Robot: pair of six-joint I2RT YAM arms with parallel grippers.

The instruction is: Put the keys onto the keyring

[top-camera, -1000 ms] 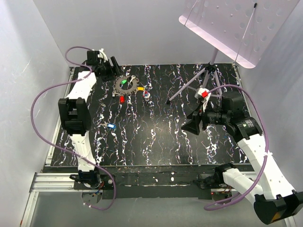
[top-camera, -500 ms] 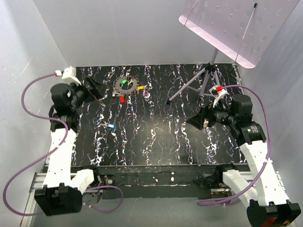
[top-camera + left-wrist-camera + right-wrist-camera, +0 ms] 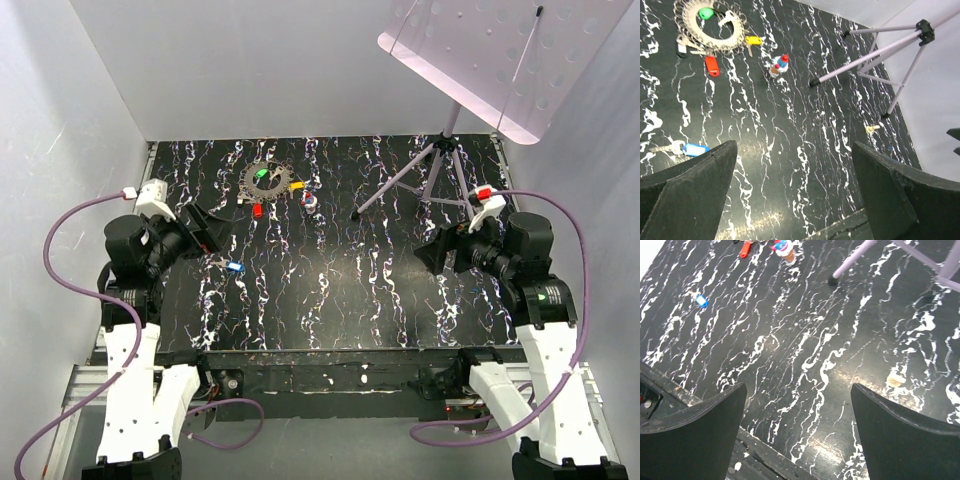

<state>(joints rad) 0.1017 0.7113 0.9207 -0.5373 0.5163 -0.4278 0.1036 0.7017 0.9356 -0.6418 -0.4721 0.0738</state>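
The grey toothed keyring [image 3: 268, 180] [image 3: 688, 26] lies at the far left of the black marbled table. A green key [image 3: 262, 173] [image 3: 705, 12] rests inside its hole. A yellow key [image 3: 297, 186] [image 3: 754, 40] touches its right rim, and a red key [image 3: 258, 210] [image 3: 712, 65] [image 3: 744, 248] lies just in front of it. Nearer the arms, a blue key [image 3: 235, 267] [image 3: 694, 149] [image 3: 701, 300] lies alone. My left gripper [image 3: 205, 233] [image 3: 795, 150] hangs open and empty left of the blue key. Over the right side my right gripper [image 3: 432, 255] [image 3: 799, 387] is open too, holding nothing.
A red-white-blue blob [image 3: 310, 200] [image 3: 780, 65] [image 3: 784, 247] stands right of the keyring. A tripod [image 3: 435, 165] [image 3: 880, 45] carrying a tilted pink perforated plate [image 3: 500, 60] occupies the far right. A small beige lump [image 3: 871, 128] [image 3: 896, 380] lies near its legs.
The left arm has drawn back toward the near edge. The left gripper left the keyring's far left side and now sits by the blue key. Both grippers opened wider.
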